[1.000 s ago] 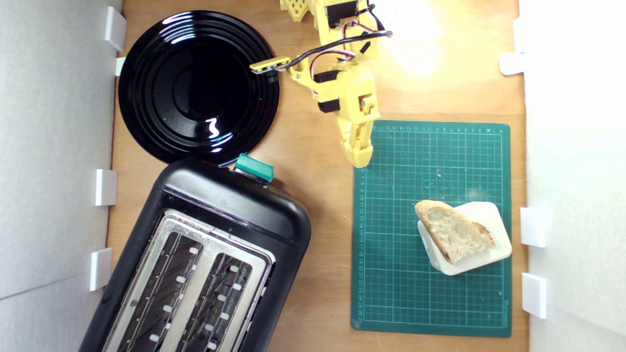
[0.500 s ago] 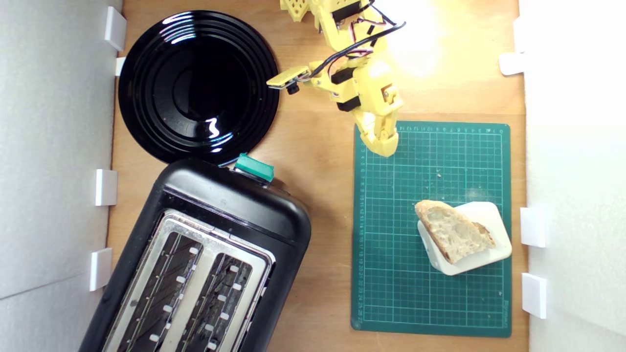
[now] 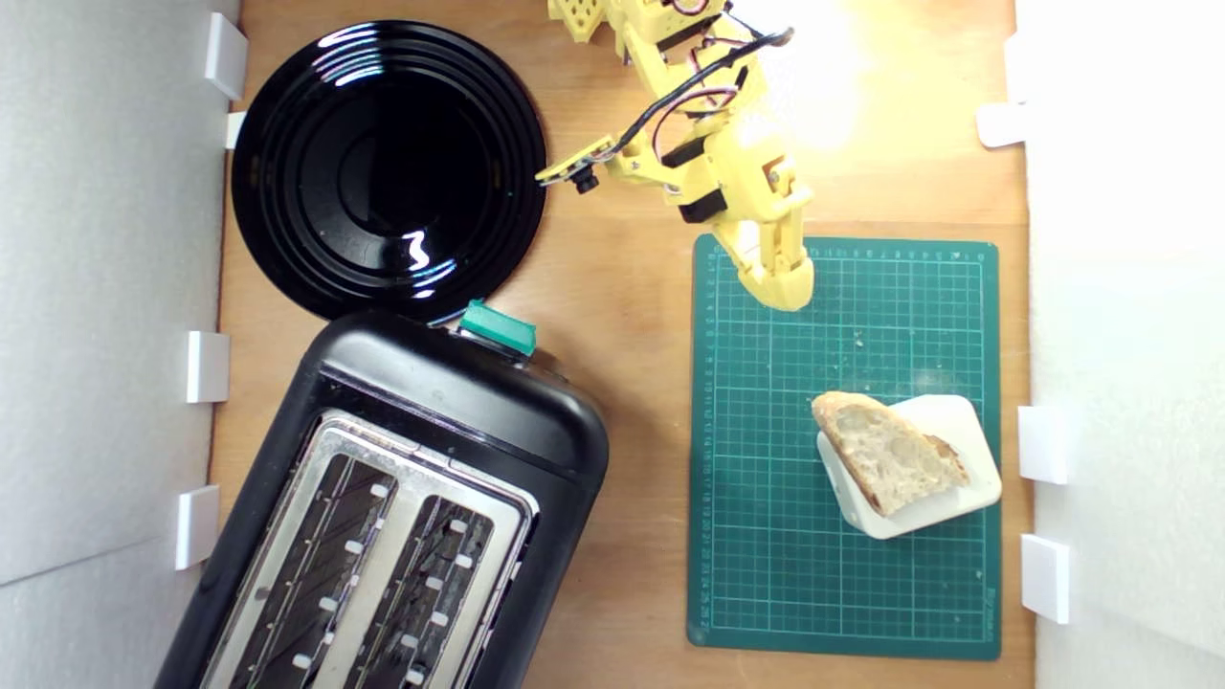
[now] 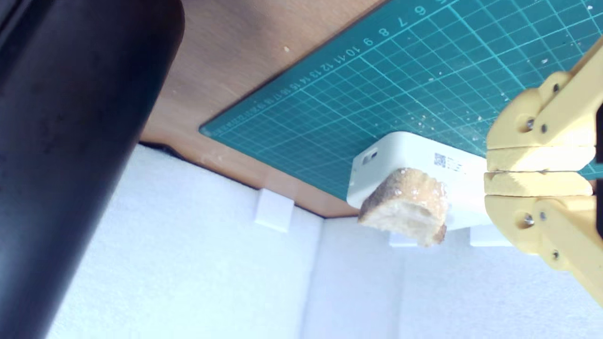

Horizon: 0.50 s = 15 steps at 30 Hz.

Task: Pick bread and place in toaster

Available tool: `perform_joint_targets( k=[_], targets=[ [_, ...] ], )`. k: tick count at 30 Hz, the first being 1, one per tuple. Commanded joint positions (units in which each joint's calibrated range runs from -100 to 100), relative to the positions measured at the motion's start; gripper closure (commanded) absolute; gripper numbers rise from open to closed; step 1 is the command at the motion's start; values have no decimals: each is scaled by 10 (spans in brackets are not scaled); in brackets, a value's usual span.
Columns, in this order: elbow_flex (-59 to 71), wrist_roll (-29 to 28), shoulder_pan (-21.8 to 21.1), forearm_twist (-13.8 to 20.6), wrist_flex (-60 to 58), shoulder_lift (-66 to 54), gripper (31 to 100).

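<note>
We have the hand (image 3: 787,287) over the top-left corner of the green cutting mat (image 3: 766,574) in the exterior view, jaws pressed together, holding nothing. The bread (image 3: 885,455) lies on the white block (image 3: 962,421) near the mat's right edge, well apart from the hand. The toaster (image 3: 450,402) sits on the worktop (image 3: 632,383) at the exterior view's lower left, both slots empty, black plate (image 3: 383,163) just above it.

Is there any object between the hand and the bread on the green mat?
No. In the exterior view, only bare green mat with a few crumbs lies between the hand and the bread.
</note>
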Motion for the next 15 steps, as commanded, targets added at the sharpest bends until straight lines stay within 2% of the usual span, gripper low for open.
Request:
perform_joint_targets(
  k=[1, 8, 15],
  targets=[
    [-17, 15, 13, 5, -49, 25, 903],
    [-51, 19, 9, 8, -51, 75, 776],
    [-51, 20, 5, 1, -51, 78, 765]
  ],
)
